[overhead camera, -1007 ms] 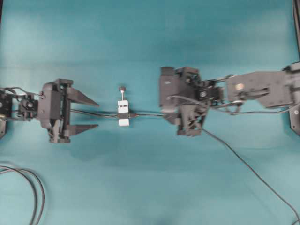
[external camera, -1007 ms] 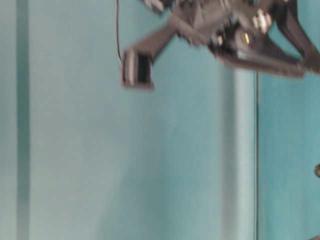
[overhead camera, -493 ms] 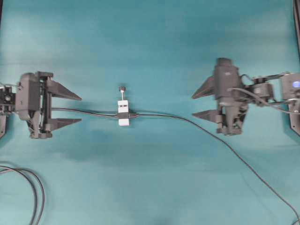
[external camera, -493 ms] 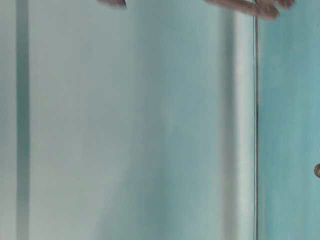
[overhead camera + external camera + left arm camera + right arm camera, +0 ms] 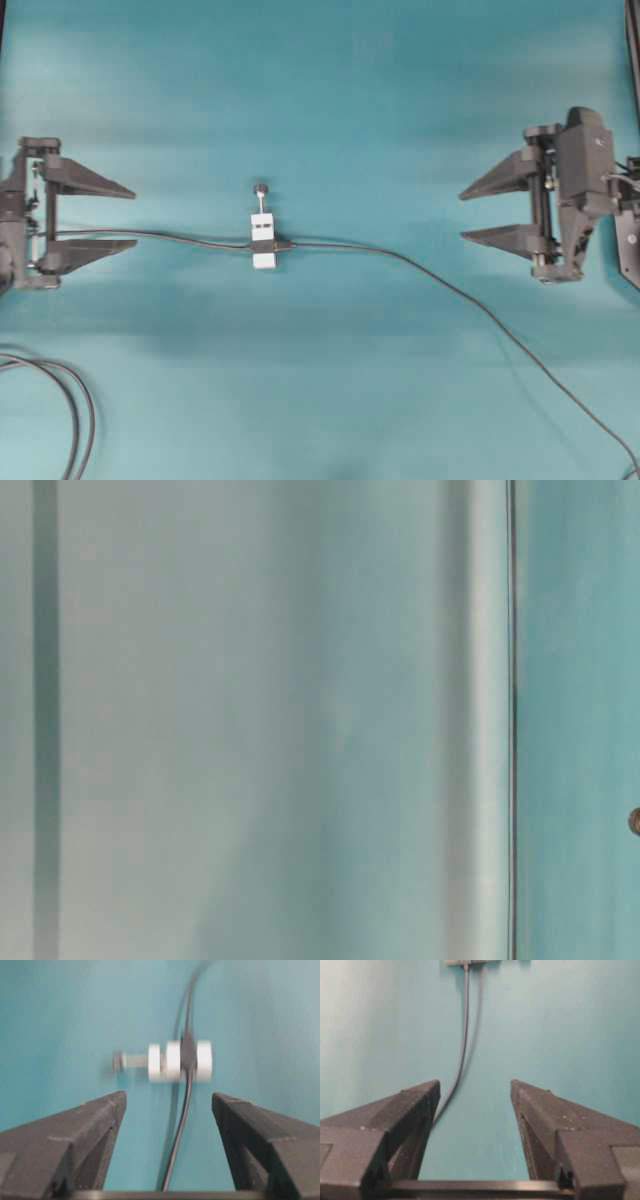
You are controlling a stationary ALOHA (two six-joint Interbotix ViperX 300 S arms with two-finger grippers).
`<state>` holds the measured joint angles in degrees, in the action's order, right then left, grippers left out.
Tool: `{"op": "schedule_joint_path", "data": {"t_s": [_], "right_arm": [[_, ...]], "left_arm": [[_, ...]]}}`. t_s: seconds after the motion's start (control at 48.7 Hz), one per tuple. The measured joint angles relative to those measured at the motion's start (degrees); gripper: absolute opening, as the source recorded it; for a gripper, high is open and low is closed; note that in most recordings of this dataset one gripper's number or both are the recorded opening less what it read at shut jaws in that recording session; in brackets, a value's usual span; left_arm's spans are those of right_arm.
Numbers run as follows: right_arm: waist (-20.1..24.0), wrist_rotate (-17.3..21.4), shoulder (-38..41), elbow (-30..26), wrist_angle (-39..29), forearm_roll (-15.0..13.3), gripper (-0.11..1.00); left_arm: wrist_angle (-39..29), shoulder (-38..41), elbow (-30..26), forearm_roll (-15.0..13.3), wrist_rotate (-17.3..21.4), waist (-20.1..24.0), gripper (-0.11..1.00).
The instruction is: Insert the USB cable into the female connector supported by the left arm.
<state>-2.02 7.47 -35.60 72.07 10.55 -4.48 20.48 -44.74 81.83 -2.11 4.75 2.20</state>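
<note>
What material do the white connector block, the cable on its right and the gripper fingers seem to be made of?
The white block looks like matte white plastic, with the black connector across it. The USB cable looks rubber- or plastic-sheathed: thin, dark grey, lying in a soft curve. The fingers of the right gripper look like matte black plastic, maybe printed, with a slightly grainy surface.

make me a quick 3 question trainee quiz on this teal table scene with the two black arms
1. True or false: the left gripper holds the small white rectangular connector block.
2. The thin dark grey USB cable reaches the block from which side in the overhead view? A left, B right, C both
3. Fill in: the right gripper has its jaws ____.

Key: 1 false, it lies alone on the table. 2 C. 3 open.
</note>
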Motion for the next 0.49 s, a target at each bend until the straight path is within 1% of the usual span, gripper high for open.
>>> {"op": "schedule_joint_path", "data": {"t_s": [0.144, 0.288, 0.39, 0.493], "right_arm": [[0.3, -0.4, -3.4, 0.6, -5.1, -0.1, 0.63], [0.4, -0.3, -6.9, 2.8, -5.9, -0.1, 0.63], [0.4, -0.3, -9.9, 3.9, -5.9, -0.1, 0.63], [0.4, -0.4, -13.3, 4.4, -6.0, -0.1, 0.63]], "left_arm": [[-2.1, -8.3, 0.0, 0.0, 0.0, 0.0, 0.77], [-3.0, -15.0, 1.1, 0.0, 0.1, -0.1, 0.77], [-2.5, -17.8, 2.0, 0.0, 0.0, -0.1, 0.77], [-1.1, -18.5, 2.2, 0.1, 0.0, -0.1, 0.77]]}}
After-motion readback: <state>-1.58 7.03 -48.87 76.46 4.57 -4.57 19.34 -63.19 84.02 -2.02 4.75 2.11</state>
